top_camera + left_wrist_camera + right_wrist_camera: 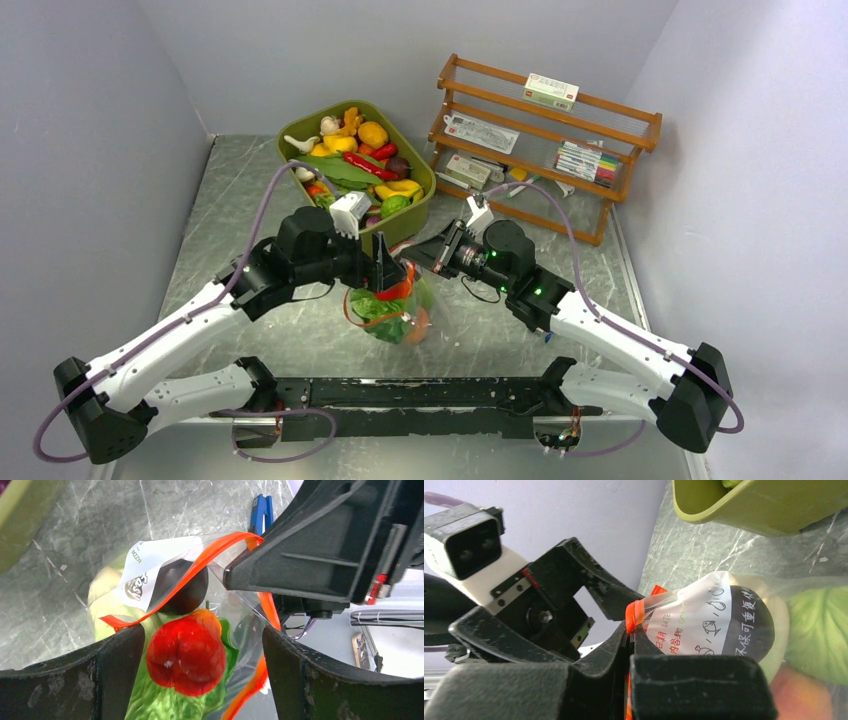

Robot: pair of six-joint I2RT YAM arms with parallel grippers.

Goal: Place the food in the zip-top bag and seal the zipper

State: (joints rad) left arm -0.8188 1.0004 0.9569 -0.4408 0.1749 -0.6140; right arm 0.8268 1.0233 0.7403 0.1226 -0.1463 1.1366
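The clear zip-top bag (392,310) hangs between both grippers over the table's near middle. My right gripper (630,635) is shut on the orange-red zipper (635,614) at one end of the mouth, beside the white label (696,625). My left gripper (202,635) stands open right above the gaping mouth. A red-orange vegetable (186,655) lies between its fingers (117,675) on leafy green lettuce (155,702) inside the bag. A round black patch is printed on the bag, beside the white label. More food (358,160) fills the tub.
The olive-green tub (420,205) stands just behind the grippers. A wooden rack (545,140) with boxes and pens is at the back right. A blue-handled tool (262,509) lies on the marbled table (230,200) past the bag. Grey walls close in on both sides.
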